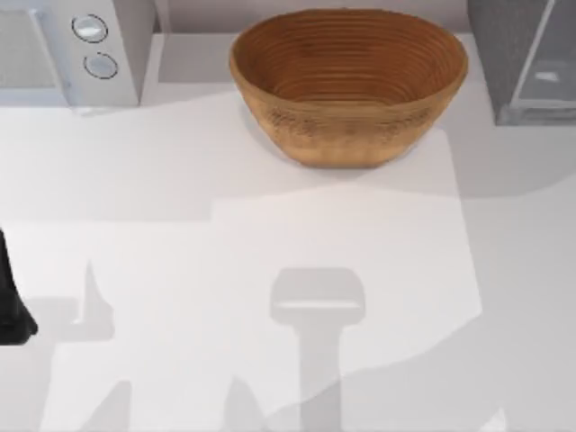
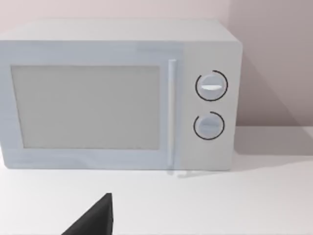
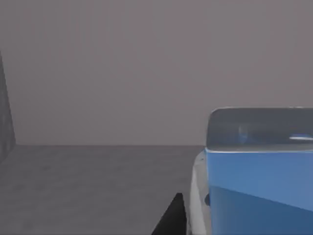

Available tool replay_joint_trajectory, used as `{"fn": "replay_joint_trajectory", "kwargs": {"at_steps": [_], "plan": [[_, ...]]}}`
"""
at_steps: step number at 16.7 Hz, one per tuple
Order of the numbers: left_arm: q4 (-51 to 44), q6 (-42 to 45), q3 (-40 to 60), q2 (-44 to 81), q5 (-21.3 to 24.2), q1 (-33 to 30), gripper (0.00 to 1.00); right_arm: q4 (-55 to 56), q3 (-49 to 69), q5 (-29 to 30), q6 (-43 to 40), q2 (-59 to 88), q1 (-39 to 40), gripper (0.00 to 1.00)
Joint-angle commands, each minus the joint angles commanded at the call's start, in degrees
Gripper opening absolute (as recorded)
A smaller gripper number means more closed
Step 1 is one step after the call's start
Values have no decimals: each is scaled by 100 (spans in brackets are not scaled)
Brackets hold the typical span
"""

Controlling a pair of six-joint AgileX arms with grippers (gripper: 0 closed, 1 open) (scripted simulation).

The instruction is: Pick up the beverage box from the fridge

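**Top view: open table in the middle, box seen close from the right wrist**

Top view shows a white table (image 1: 270, 270) with a wide bare stretch across its middle and near side, crossed by soft grey shadows. Along the far edge stand three things: a light grey microwave (image 1: 67, 49) with two round knobs at the left corner, a brown bowl (image 1: 349, 83) in the middle, and the dark grey speckled fridge (image 1: 522, 58) at the right corner, its paler glassy panel tilted outward. There is a gap between the bowl and the microwave, and a narrower one between the bowl and the fridge.

The left arm (image 1: 11, 306) sits at the far left edge of the table, a dark shape well apart from everything else. From the left wrist view the microwave (image 2: 120, 95) faces the camera squarely, door closed, with clear table in front of it. A dark fingertip (image 2: 95, 218) juts in at the edge, but I cannot tell how wide this gripper stands.

In the right wrist view the blue beverage box (image 3: 259, 181) is very close, standing on the grey fridge floor (image 3: 88, 186) with a plain grey back wall behind and free floor beside it. One dark fingertip (image 3: 171, 218) lies just beside the box's edge. Whether the right gripper is wide, narrow or gripping the box cannot be told.
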Motion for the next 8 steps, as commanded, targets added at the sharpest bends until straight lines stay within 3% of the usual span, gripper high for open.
{"fn": "replay_joint_trajectory", "kwargs": {"at_steps": [8], "plan": [[0,0,0,0,0,0,100,837,-1945,-287,2,-916,-287,0]]}}
